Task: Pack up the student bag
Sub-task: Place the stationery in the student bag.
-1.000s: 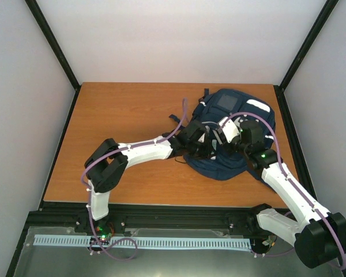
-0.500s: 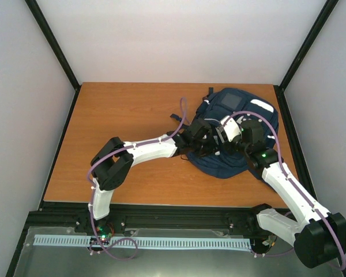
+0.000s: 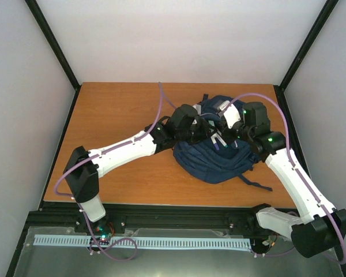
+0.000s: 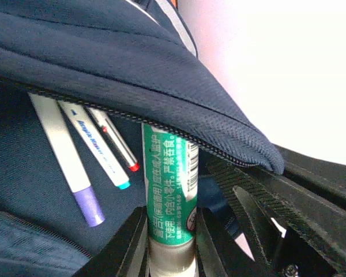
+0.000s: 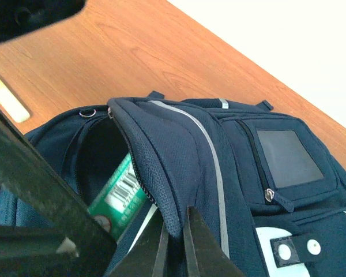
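Reach has lengthened on the left arm: the left tool (image 4: 170, 245), pinching a green-labelled tube (image 4: 168, 184), now pushes it under the zip lip of the student bag (image 3: 213, 164) on the table's (image 3: 115, 109) right half. The right tool (image 5: 174, 238), pinched on that lip, holds it up; insertion looks nearly done.

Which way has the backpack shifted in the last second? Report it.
Yes: the backpack slid left, away from the table's right edge.

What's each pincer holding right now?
Left pincer: shut on the green tube, poked into the student bag.
Right pincer: shut on the student bag's flap edge.
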Controlling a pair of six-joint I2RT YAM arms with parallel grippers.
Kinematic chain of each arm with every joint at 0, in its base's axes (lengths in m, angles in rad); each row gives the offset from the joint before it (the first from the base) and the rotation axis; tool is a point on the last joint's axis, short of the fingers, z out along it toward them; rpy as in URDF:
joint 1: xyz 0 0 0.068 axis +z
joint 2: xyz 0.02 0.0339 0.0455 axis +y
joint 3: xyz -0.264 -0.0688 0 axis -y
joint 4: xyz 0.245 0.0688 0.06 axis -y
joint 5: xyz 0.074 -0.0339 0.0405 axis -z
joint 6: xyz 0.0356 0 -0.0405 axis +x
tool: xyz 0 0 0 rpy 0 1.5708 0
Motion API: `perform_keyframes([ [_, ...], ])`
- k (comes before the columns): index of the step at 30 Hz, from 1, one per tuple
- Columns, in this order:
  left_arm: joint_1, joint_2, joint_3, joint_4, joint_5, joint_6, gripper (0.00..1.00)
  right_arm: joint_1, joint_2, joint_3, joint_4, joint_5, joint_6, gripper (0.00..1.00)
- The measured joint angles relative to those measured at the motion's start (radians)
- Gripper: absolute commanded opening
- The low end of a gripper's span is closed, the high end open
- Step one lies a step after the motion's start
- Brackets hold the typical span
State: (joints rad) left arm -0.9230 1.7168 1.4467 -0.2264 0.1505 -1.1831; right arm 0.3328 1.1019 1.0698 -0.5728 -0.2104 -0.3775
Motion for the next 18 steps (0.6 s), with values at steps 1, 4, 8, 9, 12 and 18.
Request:
perform_keyframes([
  [1, 0.0, -0.004, 0.0, -0.006, 0.001, 0.0, 0.03, 0.001, 0.003, 0.006, -0.001, -0.009, 0.002, 0.03],
  [4, -0.001, -0.003, 0.0, -0.024, 0.0, -0.004, 0.02, 0.003, 0.023, 0.013, -0.013, -0.034, 0.009, 0.03],
  [8, -0.001, -0.003, -0.006, -0.042, 0.0, -0.022, 0.03, 0.003, 0.046, 0.048, -0.062, -0.052, 0.017, 0.03],
  [9, -0.001, -0.003, -0.006, -0.042, -0.001, -0.026, 0.03, 0.003, 0.055, 0.075, -0.084, -0.055, 0.02, 0.03],
  [12, 0.0, 0.004, -0.005, -0.04, -0.006, -0.035, 0.05, 0.003, 0.076, 0.134, -0.111, -0.061, 0.035, 0.03],
  [18, 0.0, 0.082, 0.034, -0.045, -0.01, -0.052, 0.08, 0.003, 0.08, 0.139, -0.114, -0.09, 0.069, 0.03],
])
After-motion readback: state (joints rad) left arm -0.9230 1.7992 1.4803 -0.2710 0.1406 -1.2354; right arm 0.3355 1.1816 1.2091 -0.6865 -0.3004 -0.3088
